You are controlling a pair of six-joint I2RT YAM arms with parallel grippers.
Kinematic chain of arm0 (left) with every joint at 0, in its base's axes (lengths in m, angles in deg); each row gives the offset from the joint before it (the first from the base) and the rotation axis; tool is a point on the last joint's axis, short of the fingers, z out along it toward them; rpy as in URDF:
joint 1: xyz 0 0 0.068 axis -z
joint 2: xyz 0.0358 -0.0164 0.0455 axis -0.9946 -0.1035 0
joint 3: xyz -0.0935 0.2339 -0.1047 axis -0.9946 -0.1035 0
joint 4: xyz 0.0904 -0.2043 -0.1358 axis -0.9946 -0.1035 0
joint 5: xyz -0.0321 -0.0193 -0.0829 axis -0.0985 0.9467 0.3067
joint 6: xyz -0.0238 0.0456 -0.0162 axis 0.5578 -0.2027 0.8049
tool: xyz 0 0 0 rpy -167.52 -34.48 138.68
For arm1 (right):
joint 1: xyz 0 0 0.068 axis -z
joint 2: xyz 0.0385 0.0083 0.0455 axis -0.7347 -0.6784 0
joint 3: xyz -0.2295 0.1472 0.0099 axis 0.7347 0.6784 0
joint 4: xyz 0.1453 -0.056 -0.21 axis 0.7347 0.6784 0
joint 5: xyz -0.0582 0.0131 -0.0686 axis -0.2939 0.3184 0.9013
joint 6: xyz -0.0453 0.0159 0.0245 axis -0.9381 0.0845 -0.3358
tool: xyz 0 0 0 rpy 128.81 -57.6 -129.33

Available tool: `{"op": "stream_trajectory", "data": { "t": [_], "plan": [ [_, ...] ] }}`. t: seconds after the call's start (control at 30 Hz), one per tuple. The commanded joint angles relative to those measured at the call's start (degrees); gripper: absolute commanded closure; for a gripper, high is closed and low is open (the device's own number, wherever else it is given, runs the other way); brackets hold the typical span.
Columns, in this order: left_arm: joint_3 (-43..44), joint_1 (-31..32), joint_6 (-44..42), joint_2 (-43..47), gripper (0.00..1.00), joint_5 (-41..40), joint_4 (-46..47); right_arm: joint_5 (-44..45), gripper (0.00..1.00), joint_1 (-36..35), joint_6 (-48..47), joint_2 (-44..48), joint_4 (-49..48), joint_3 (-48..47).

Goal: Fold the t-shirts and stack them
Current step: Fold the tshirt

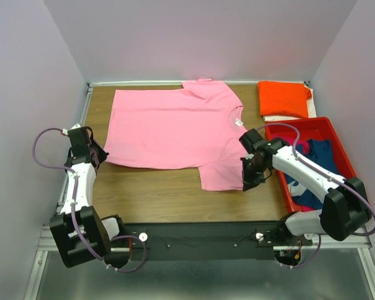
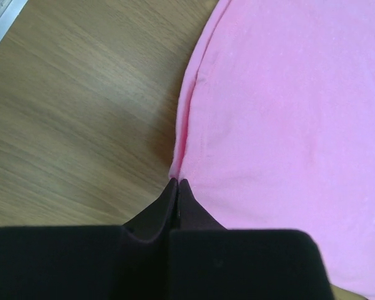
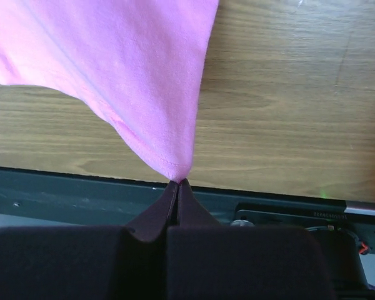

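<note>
A: Lying flat on the bench (image 1: 169,184), is the pink t-shirt (image 1: 175,128)?
B: Mostly. The left pincer (image 2: 177,184) is clamped on its near left hem corner, and the right pincer (image 3: 177,183) is clamped on the near sleeve's tip.
A: And the rest?
B: The orange t-shirt (image 1: 283,98) sits folded at the far right corner. The navy t-shirt (image 1: 322,156) and magenta t-shirt (image 1: 303,147) lie in the red bin (image 1: 300,123).

The pink t-shirt stretches between left tool (image 1: 100,156) and right tool (image 1: 247,180); the red bin (image 1: 306,120) stands close right of the latter.
</note>
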Motion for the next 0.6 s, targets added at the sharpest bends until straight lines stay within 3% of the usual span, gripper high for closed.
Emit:
{"op": "stream_trajectory", "data": {
  "t": [0.0, 0.27, 0.57],
  "plan": [
    [0.28, -0.52, 0.85, -0.07, 1.00, 0.19, -1.12, 4.37, 1.00, -0.37, 2.00, -0.70, 2.82, -6.69],
    [4.75, -0.52, 1.82, -7.62, 1.00, 4.67, 4.76, 15.52, 0.99, -0.28, 0.87, -12.11, 0.46, -19.09],
    [10.91, -0.52, 2.79, -17.29, 1.00, 8.01, 9.08, 22.21, 1.00, 2.09, -2.82, -24.43, -4.12, -31.58]
  ]
}}
